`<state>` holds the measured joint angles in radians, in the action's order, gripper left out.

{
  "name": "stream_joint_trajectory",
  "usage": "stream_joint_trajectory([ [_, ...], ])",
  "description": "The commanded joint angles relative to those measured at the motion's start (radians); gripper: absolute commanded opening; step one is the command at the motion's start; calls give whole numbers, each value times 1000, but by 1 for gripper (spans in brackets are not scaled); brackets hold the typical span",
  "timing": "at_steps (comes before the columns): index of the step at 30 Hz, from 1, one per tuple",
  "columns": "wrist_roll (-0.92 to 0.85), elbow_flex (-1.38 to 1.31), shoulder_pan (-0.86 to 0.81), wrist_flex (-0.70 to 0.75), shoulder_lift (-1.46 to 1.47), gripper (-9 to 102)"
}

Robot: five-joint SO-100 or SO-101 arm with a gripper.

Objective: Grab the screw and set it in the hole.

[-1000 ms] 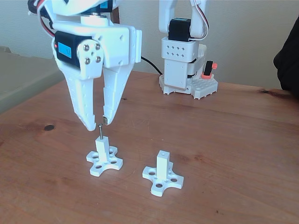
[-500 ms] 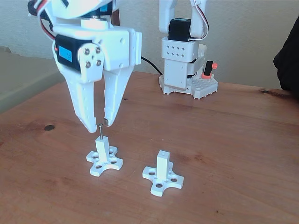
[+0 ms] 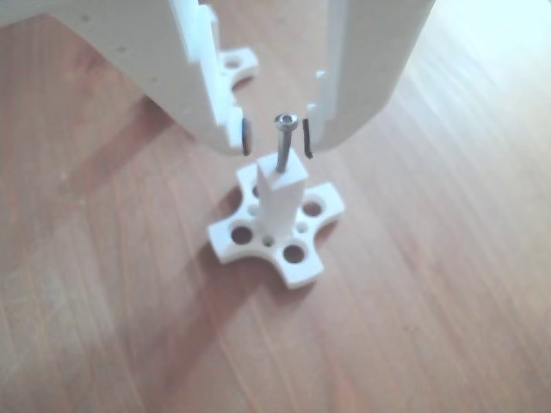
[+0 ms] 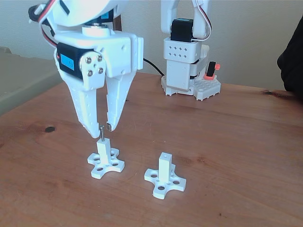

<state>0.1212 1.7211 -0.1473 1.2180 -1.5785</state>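
My gripper (image 4: 102,129) points straight down, jaws spread (touching nothing) either side of the screw (image 3: 285,142) standing in the post (image 4: 104,150) hole (image 3: 280,171).

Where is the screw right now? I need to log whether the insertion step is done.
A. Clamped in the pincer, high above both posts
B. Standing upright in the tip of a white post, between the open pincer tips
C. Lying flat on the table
B: the screw stands upright in the post, with the pincer tips apart on either side.
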Motion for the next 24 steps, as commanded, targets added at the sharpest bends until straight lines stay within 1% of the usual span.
stream_joint_trajectory([
  [1, 6, -100, 9, 2, -25, 7],
  [24, 11, -104, 11, -15, -15, 6],
])
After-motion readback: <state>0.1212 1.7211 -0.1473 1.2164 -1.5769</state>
